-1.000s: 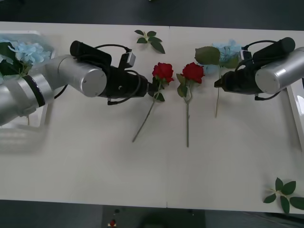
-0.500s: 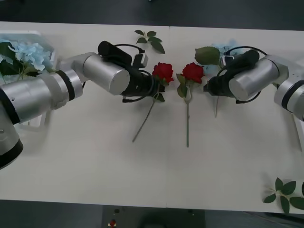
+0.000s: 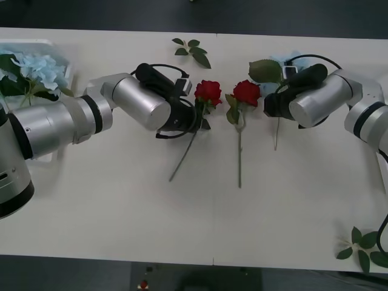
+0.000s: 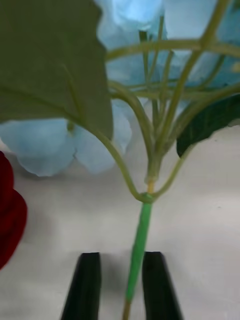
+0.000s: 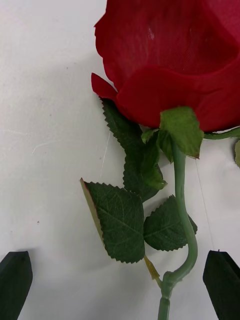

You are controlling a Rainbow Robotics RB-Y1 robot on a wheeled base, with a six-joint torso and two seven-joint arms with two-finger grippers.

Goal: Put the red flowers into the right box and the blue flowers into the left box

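Both arms moved in: right gripper (image 4: 120, 285) fingers nearly closed around blue flower (image 4: 142, 235) stem (not yet lifted), left gripper (image 5: 120, 285) wide open straddling red flower (image 5: 177, 235) stem, so two grasps imminent.

- The left gripper (image 5: 120, 285) stands wide apart, bare table between its fingers except the rose stem (image 5: 182, 210) near one side.
- The right gripper (image 4: 120, 287) sits narrow round the blue flower stem (image 4: 139, 245), little slack either side.
- The second rose (image 3: 245, 94) lies between the arms, crowding that gap.
- The near table (image 3: 194, 224) lies open; a leaf sprig (image 3: 362, 247) occupies the right corner.
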